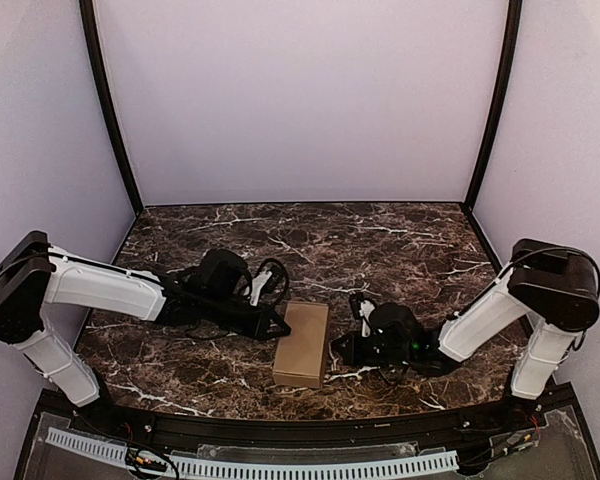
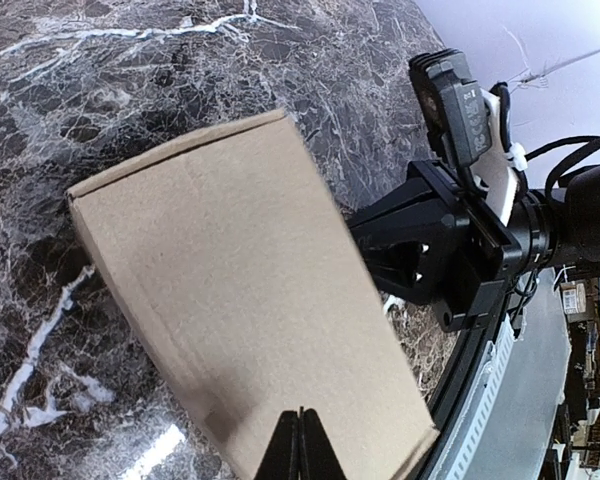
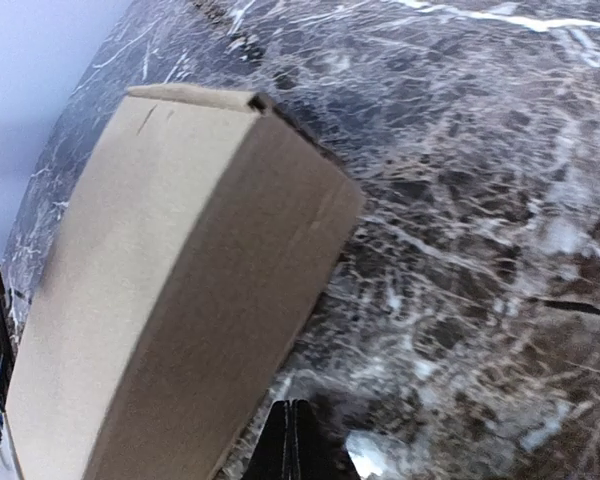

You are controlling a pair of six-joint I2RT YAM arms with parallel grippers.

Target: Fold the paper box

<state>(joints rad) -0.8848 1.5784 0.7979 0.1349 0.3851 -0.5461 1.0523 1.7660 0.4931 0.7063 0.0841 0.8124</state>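
The paper box is a closed narrow brown cardboard box lying flat on the marble table between the two arms. In the left wrist view its broad top face fills the middle. In the right wrist view its long side wall runs along the left. My left gripper is shut, its tips at the box's left edge, with nothing between the fingers. My right gripper is shut too, low over the table just right of the box, fingers empty.
The dark marble table reaches back to pale lilac walls. A black rail with a white perforated strip runs along the near edge. The right arm's black wrist and camera sit just beyond the box in the left wrist view.
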